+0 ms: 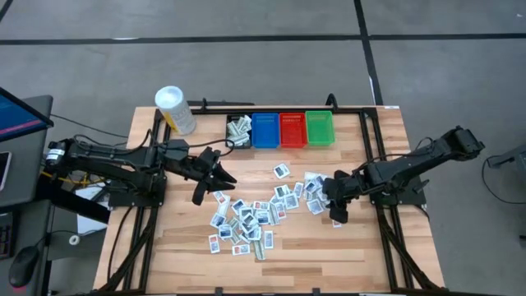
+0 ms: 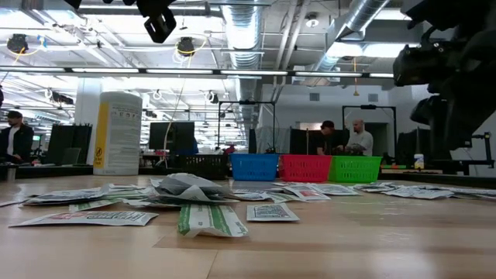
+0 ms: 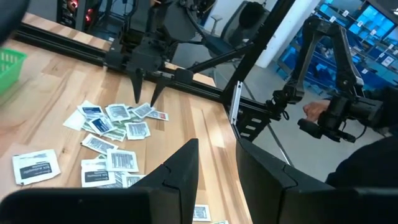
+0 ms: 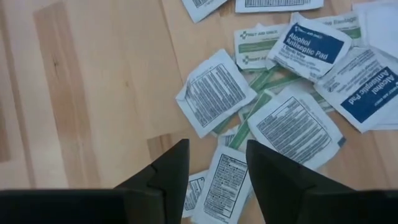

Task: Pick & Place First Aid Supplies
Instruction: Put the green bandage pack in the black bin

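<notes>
The right gripper point(image 4: 214, 165) is hanging low over the right edge of the scattered first aid packets point(image 1: 251, 215), its two dark fingers point(image 4: 169, 168) standing apart with a gap between them, and a white packet printed with fine black text point(image 4: 225, 180) is lying on the wood in that gap; whether the fingertips are touching it cannot be told. Just beyond it other packets are overlapping, among them one labelled as an alcohol antiseptic pad point(image 4: 309, 42). The pile is sprawling across the middle of the wooden table point(image 1: 181, 247), in front of the row of bins. The left gripper point(image 1: 215, 182) is hovering at the left edge of the pile, its fingers parted and holding nothing that shows. At the table's far side the black bin point(image 1: 239, 130) is holding several packets, and the blue bin point(image 1: 265, 130), red bin point(image 1: 292, 129) and green bin point(image 1: 320, 128) are standing beside it in a line. A white tub with a yellow label point(image 1: 175, 109) is standing left of the bins.
</notes>
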